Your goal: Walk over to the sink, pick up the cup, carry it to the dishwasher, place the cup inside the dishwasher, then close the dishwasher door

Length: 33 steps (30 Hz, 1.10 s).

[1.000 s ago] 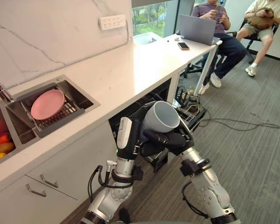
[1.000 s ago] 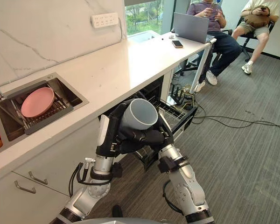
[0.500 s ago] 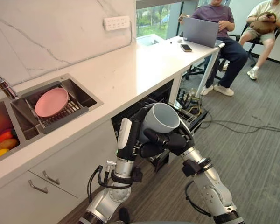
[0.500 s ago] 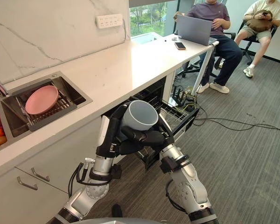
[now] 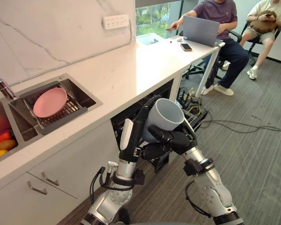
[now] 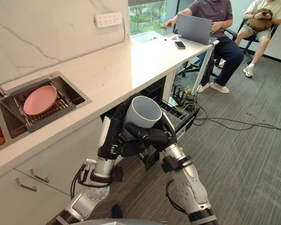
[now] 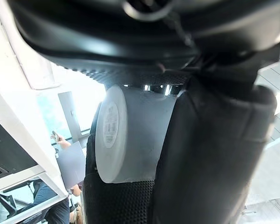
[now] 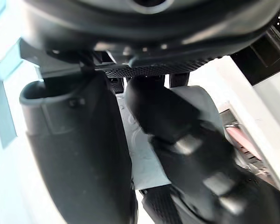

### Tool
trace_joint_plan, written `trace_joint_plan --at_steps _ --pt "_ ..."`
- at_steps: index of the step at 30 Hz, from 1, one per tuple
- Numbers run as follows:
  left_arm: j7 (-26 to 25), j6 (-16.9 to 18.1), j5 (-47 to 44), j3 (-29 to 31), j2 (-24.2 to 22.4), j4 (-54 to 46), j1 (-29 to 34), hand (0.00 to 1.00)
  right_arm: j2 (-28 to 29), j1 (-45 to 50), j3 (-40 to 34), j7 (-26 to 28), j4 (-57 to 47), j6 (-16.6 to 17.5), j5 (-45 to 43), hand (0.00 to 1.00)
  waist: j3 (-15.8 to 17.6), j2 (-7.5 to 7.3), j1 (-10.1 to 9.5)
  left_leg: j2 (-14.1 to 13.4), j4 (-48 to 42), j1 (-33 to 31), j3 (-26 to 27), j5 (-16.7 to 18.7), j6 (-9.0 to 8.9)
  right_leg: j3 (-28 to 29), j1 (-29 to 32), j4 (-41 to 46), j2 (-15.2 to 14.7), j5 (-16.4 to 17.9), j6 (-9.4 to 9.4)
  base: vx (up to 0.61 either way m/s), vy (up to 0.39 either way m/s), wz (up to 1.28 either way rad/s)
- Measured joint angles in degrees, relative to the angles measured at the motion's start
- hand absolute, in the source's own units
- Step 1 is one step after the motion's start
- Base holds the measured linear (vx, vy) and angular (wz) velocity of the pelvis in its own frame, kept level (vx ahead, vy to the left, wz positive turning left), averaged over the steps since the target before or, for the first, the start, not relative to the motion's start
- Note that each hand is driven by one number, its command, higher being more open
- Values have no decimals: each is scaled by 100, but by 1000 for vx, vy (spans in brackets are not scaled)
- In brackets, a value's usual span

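A grey cup (image 5: 165,115) is held up, mouth tilted upward, in front of the open dishwasher (image 5: 131,117) under the white counter (image 5: 131,70). My left hand (image 5: 133,136) stands against the cup's left side, with long fingers running up along it and the thumb across it in the left wrist view (image 7: 210,154). My right hand (image 5: 175,139) wraps its fingers round the cup's lower front. The cup's pale wall (image 8: 144,163) shows between the right hand's thumb and fingers. The dishwasher's pulled-out wire rack (image 6: 175,115) lies just behind and below the cup.
A sink (image 5: 79,101) at the left holds a pink plate (image 5: 49,102) on a rack; fruit (image 5: 0,145) lies further left. A laptop (image 5: 200,30) and phone (image 5: 186,47) sit at the counter's far end. Two seated people (image 5: 225,18) (image 5: 264,23) are beyond. Carpet floor (image 5: 253,154) opens to the right.
Both hands have lifted the cup slightly and carried it a little toward the dishwasher opening. The person at the laptop has leaned forward and reached over the counter.
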<state>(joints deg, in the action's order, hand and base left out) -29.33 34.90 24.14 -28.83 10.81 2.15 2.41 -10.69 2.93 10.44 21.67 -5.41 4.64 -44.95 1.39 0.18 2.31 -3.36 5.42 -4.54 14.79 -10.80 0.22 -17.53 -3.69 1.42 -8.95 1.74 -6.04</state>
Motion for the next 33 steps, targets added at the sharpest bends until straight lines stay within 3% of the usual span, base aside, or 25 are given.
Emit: trace_joint_plan --at_steps 7,9,11,14,20,22,27,33 --pt "93 19 -117 56 -82 -10 74 100 349 135 -1 40 228 0 -575 0 -1 3 -1 2 0 -20 -20 1 -1 -29 -1 -9 3 1 0 0 0 0" --pt "132 192 -187 49 -87 -24 184 100 588 134 -94 -82 315 1 -885 0 -1 3 1 3 0 -27 -25 1 -1 -36 -1 -17 4 1 0 11 2 2" --pt "185 358 -173 27 -184 -75 385 100 914 121 -441 -212 527 135 -1264 0 -2 3 -8 13 0 -46 -55 1 -1 -72 -7 -27 1 1 0 23 5 7" --pt "230 363 -283 104 -290 -188 473 100 964 122 -570 -280 723 282 -1497 0 -2 4 -5 19 0 -59 -76 0 -1 -99 -10 -32 0 1 0 7 2 4" --pt "406 289 -1244 562 -440 -247 585 100 962 192 -677 -666 832 580 -1292 0 -8 12 -10 13 0 -61 -134 0 -1 -163 -53 -50 18 6 6 9 -1 5" --pt "525 286 -1518 726 -534 -244 696 100 956 222 -829 -900 836 642 -995 0 -8 12 -57 21 0 -66 -164 0 -1 -193 -67 -54 17 8 3 11 7 8" --pt "1524 -133 -2191 878 -486 -55 937 100 740 214 -1244 -1759 913 655 734 0 -8 12 -156 52 1 -81 -264 -7 -6 -297 -112 -55 -1 18 -9 5 11 11" --pt "2530 -838 -2651 803 -264 1094 1078 100 63 -158 -1276 -2212 1759 46 1812 0 4 18 -236 37 1 -77 -381 -25 -29 -425 -218 -111 16 26 -21 -6 3 10"
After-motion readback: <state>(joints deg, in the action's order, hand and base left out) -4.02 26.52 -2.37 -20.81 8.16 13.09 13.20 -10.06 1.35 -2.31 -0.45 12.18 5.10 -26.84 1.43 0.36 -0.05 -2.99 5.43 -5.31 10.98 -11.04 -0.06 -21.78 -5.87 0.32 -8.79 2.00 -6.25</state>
